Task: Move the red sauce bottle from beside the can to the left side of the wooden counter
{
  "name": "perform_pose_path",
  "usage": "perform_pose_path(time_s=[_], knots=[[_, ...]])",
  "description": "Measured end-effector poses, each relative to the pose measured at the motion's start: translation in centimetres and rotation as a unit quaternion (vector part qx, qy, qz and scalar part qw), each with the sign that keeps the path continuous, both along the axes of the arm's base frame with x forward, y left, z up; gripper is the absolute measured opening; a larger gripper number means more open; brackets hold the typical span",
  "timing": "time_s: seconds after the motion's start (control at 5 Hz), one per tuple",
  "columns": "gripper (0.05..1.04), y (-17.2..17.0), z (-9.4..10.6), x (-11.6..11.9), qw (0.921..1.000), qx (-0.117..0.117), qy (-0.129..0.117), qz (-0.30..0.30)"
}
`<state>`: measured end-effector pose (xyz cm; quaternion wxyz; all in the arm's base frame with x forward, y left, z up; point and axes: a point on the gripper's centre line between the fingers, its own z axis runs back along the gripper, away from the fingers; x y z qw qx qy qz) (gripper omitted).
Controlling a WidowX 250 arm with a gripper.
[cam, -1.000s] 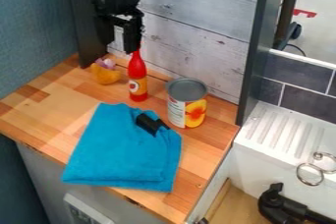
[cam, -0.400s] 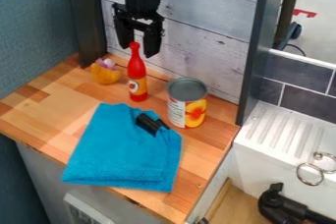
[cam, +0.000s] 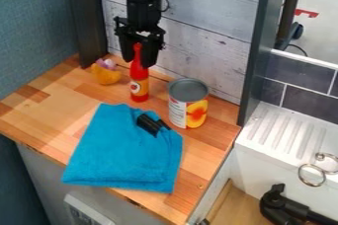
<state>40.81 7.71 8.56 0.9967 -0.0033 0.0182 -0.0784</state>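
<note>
Spread jaws straddle the slim neck of a glossy red bottle (cam: 139, 77), one on each side; from where I stand, I can't tell whether both touch it. They belong to the black two-finger gripper (cam: 139, 63), which points down at the end of a black, jointed robot arm (cam: 141, 9). That arm hangs nearly upright from the top edge, with a dark cable looping beside it. The bottle stands upright towards the back of a butcher-block counter (cam: 49, 108), its smooth body wrapped in an orange label.

To one side of it sits a small, rounded, orange-yellow toy (cam: 105, 74) with a lilac top. On the bottle's other side, a little nearer to me, stands a cylindrical metal can (cam: 188, 108), its round grey lid ringed by a rim, its paper label showing orange fruit. Nearer still, a folded bright blue cloth (cam: 122, 155) lies flat, soft and fuzzy, with a small black object (cam: 149, 124) on its upper part. Whitewashed, knotty boards (cam: 204, 51) rise behind the counter. Over to the right I see a white, ridged drainboard (cam: 274, 129) with shiny metal rings (cam: 312, 174) near it.
</note>
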Motion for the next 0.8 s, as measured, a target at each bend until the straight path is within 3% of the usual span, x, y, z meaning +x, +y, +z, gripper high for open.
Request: perform_pose_path(time_s=[0.2, 0.4, 0.6, 0.8], knots=[[0.388, -0.1, 0.0, 0.2, 1.0000, -0.003, -0.007, -0.001], [0.349, -0.1, 0.0, 0.0, 0.9999, -0.003, -0.010, 0.005], [0.349, 0.0, 1.6, -1.4, 0.9995, 0.007, -0.012, 0.027], [0.349, 1.5, 4.6, -4.3, 0.9969, 0.026, -0.029, 0.069]])
